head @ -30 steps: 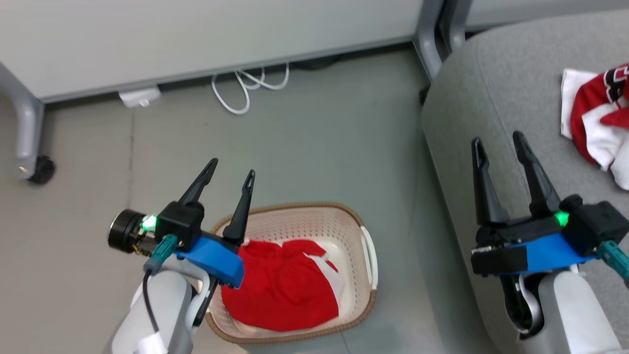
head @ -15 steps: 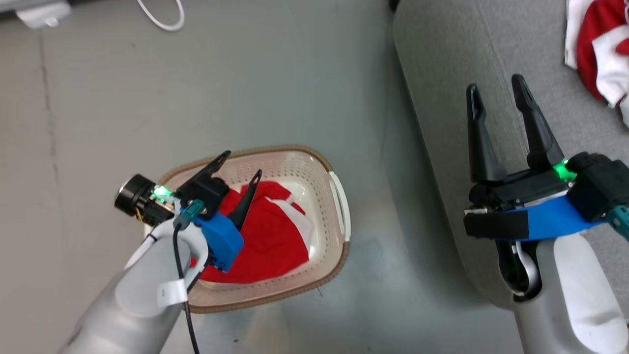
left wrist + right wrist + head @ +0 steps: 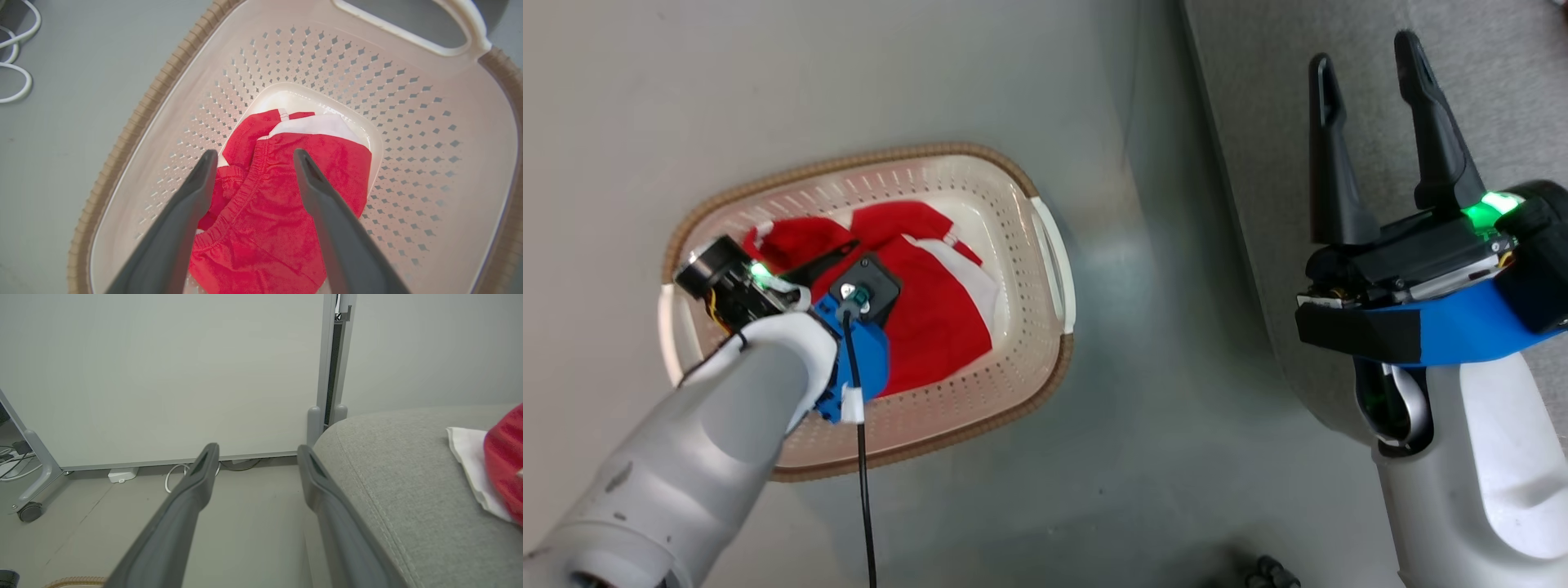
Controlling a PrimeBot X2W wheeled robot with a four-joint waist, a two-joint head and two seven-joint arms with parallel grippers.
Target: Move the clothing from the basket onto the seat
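The basket (image 3: 1045, 388), cream with a brown rim, stands on the floor left of the seat (image 3: 1494, 90). Red clothing (image 3: 935, 306) with a white panel lies in its bottom; in the left wrist view it is shorts (image 3: 265, 212) with an elastic waistband. My left gripper (image 3: 255, 154) points down inside the basket (image 3: 408, 122), open, its fingers lined up either side of the waistband but still well above the fabric. My right gripper (image 3: 1366, 53) hangs open and empty over the seat's left edge. Another red and white garment (image 3: 502, 457) lies on the seat (image 3: 388, 473).
Grey floor surrounds the basket. In the right wrist view a pale partition stands behind on a wheeled leg (image 3: 30, 510), with a white adapter (image 3: 120, 474) and a white cable (image 3: 173, 477) at its foot. That cable (image 3: 16, 77) lies beyond the basket.
The head camera has tilted down, shifting the whole picture. My left gripper has gone from above the basket's rim down into the basket, over the red shorts. The right gripper stays open.
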